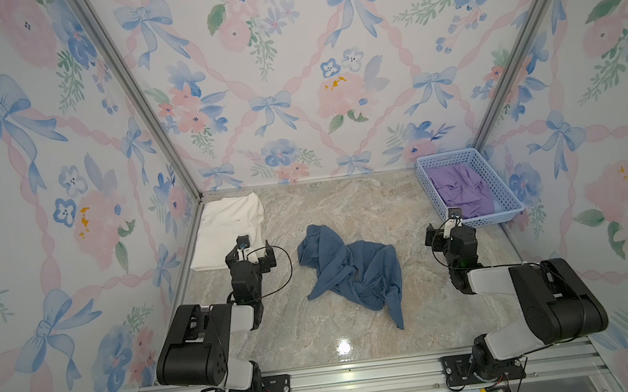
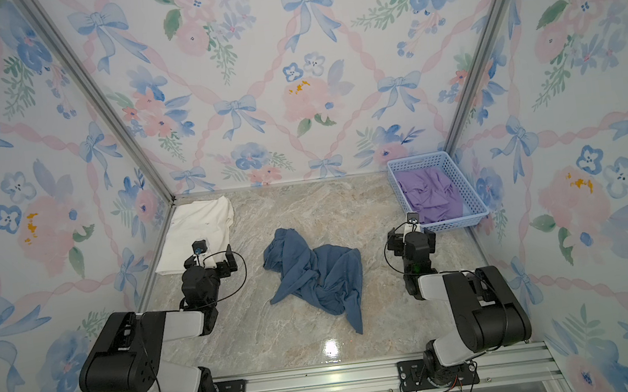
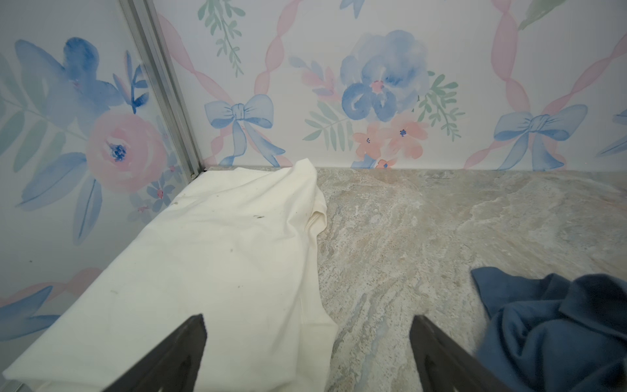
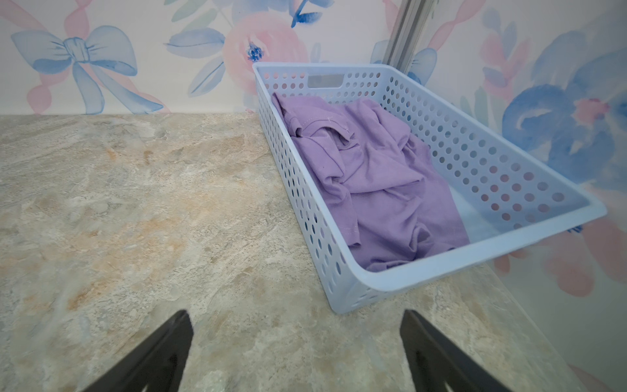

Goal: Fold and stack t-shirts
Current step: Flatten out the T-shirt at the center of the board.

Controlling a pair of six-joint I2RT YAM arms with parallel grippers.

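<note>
Right now my left gripper [image 3: 307, 320] and right gripper [image 4: 295, 315] stand apart, empty. The blue t-shirt [image 1: 353, 273] lies crumpled on the bench [image 1: 346, 209], and the cream t-shirt [image 1: 227, 227] is folded far-left. Pinching bunched layers could twist it.

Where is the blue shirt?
In both top views the blue shirt lies crumpled in the middle of the table, between the left tool and right tool; the folded white shirt is farther left.
</note>
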